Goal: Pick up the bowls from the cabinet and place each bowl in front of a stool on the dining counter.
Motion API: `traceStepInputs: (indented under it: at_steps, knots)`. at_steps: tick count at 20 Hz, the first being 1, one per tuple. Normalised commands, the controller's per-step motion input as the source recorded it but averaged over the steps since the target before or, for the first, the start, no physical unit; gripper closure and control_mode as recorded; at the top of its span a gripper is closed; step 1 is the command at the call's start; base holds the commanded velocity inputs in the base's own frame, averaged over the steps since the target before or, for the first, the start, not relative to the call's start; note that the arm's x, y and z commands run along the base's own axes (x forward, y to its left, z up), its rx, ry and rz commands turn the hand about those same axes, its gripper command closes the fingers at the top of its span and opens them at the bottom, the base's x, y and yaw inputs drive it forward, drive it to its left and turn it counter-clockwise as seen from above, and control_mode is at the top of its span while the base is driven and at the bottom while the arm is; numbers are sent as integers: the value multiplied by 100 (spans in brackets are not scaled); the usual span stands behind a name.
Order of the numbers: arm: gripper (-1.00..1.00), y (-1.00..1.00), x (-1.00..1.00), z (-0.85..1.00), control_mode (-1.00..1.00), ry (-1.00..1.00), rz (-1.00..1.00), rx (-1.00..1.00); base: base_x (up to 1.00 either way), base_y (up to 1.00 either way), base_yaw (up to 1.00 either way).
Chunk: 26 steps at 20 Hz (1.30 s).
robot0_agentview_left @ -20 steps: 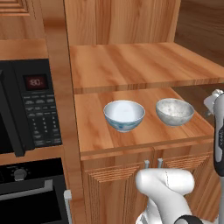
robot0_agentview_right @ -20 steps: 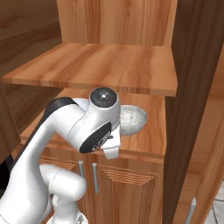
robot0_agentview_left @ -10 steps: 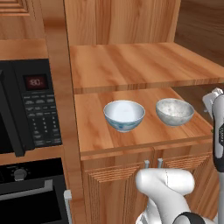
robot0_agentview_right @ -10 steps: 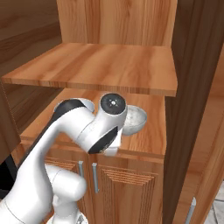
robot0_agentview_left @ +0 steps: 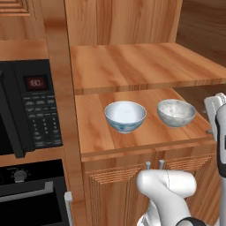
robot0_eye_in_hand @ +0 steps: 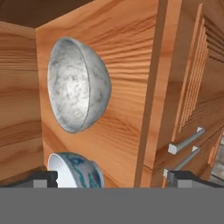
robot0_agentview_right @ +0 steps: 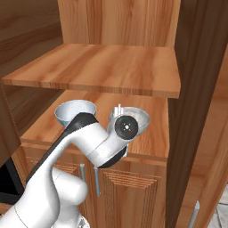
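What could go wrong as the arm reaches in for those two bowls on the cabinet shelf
The open gripper sits rolled sideways outside the shelf edge, so it might clip that edge going in. The speckled grey bowl and the blue-patterned bowl stand close together, apart; a wide jaw aimed at one could nudge the other. The upper shelf overhangs, leaving little headroom for lifting.

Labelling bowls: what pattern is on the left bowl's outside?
Blue pattern on glossy white bowl; clearest in the hand view.
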Motion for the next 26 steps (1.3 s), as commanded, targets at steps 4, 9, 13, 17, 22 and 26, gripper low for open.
traceStepInputs:
  at_steps: [4, 9, 13, 17, 22, 26]
  knots:
    - [-100, 4, 41, -10, -100, -11, 0, 2, 0, 0, 0]
    - [-100, 0, 38, -8, -100, 0, 0, 0, 0, 0, 0]
    - [-100, 0, 42, -15, -100, 0, 0, 1, 0, 0, 0]
    - [-100, 0, 47, -32, -100, 0, 0, 2, 0, 0, 0]
    - [-100, -10, 46, -44, -100, 0, 0, 4, 0, 0, 0]
    - [-100, -4, 48, -17, -100, 0, 0, 1, 0, 0, 0]
